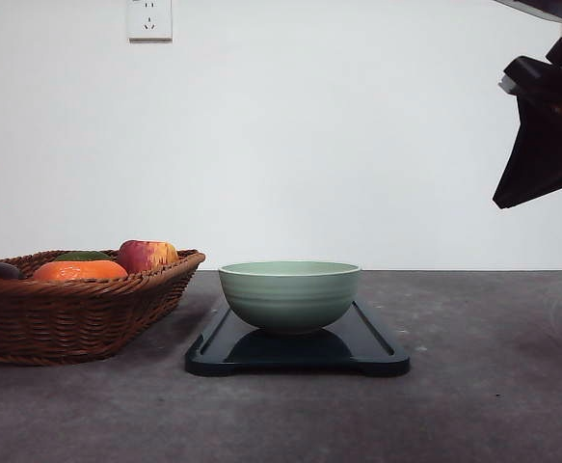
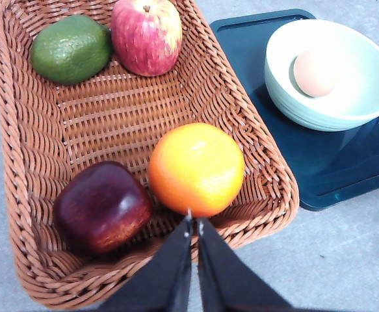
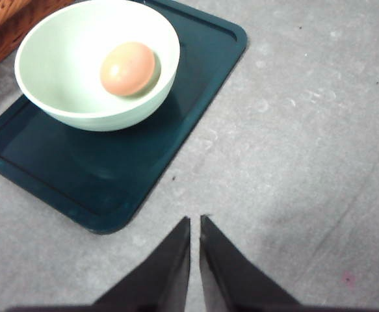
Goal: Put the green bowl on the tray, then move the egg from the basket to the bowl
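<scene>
egg (image 3: pixel 127 68) on its side in green bowl (image 3: pixel 85 84), upright on tray (image 3: pixel 78 175); grey surface (image 3: pixel 293 130), white wall (image 1: pixel 358 145); both tools (image 2: pixel 194 224) (image 3: pixel 196 224) pressed together, empty

I am looking at a red-yellow apple (image 2: pixel 146 35) lying next to a green avocado-like fruit (image 2: pixel 71 49), the two nearly touching. An orange (image 2: pixel 196 168) is resting close beside a dark maroon fruit (image 2: pixel 102 207), well apart from the first pair. From the front, the apple and the orange are peeking up side by side. The grey counter (image 1: pixel 493 386) is stretching out beneath everything, and a white wall (image 1: pixel 309 135) is carrying a power socket (image 1: pixel 149 18) high up.
</scene>
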`<state>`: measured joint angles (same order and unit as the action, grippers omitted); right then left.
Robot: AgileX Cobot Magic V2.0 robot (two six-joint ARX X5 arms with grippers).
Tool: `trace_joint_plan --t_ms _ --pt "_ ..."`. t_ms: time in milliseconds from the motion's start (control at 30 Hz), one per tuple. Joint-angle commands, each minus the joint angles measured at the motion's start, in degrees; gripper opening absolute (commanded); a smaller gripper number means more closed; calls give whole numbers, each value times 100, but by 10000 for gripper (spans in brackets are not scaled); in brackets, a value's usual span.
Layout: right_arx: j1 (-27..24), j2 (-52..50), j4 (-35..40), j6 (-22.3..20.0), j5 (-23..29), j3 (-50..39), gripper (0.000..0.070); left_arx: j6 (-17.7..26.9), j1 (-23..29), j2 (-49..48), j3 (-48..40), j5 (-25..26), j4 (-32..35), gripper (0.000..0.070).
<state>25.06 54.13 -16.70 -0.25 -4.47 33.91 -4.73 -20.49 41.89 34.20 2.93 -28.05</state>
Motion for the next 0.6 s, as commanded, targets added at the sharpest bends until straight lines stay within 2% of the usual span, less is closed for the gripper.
trace_joint_plan --t_ms 0,400,567 --pt "28 39 102 -22 4 17 15 -26 -15 13 68 8 51 0" --pt "31 39 131 -22 2 17 15 72 118 -124 54 14 80 0" --pt "28 39 132 -22 2 17 15 -89 680 -744 -323 102 882 0"
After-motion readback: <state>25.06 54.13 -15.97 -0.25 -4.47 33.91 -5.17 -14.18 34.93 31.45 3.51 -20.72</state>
